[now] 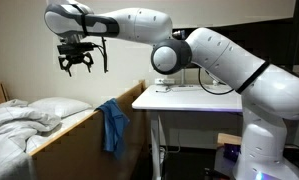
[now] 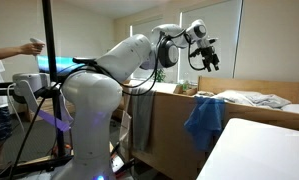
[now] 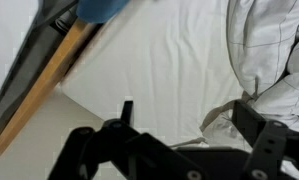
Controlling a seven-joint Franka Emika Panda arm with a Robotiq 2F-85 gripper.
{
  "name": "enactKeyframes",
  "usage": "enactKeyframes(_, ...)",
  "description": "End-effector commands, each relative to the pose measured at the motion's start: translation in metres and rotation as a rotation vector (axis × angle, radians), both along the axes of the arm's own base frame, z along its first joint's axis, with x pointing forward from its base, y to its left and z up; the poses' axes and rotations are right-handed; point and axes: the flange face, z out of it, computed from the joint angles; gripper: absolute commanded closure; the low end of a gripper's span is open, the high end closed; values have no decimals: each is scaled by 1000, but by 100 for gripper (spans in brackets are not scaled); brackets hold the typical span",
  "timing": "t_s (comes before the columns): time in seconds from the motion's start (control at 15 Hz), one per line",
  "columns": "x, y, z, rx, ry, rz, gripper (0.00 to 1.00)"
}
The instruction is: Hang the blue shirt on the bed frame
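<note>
As far as I can judge, the job looks done: the blue shirt (image 1: pixel 114 125) is draped over the wooden bed frame (image 1: pixel 64 135), near the middle of an exterior view, its cloth hanging down the outer face of the board just beside the white desk (image 1: pixel 189 98). In both exterior views it hangs the same way, a limp blue fold low in the frame (image 2: pixel 204 122) against the brown panel (image 2: pixel 164 125). My hand (image 1: pixel 77 62) hovers in the upper left of the picture, well above the bed and well apart from the shirt. Its fingers are spread and nothing is between them. The wrist view agrees: the two dark fingers sit wide apart at the bottom edge, with only the white sheet (image 3: pixel 159 70) showing between them, a crumpled blanket (image 3: pixel 274 50) at the right, and a corner of blue at the top edge over the wood rail. I cannot tell how securely the shirt is seated on the rail. Beyond moving my arm clear, I see nothing left to do.
</note>
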Motion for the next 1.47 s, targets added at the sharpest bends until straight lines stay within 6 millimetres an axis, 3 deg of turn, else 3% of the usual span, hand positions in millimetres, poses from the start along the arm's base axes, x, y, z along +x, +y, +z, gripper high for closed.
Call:
enactKeyframes(0.0,-21,1,19,63,109,59,0)
enactKeyframes(0.4,-51,-3,53,172,222,173,0)
enactKeyframes(0.73,-75,-30,78,293,330,307,0)
enactKeyframes(0.93,-88,-51,81,376,410,400,0)
enactKeyframes(1.2,-102,-80,84,392,499,395,0)
enactKeyframes(1.4,-101,-98,93,326,456,322,0)
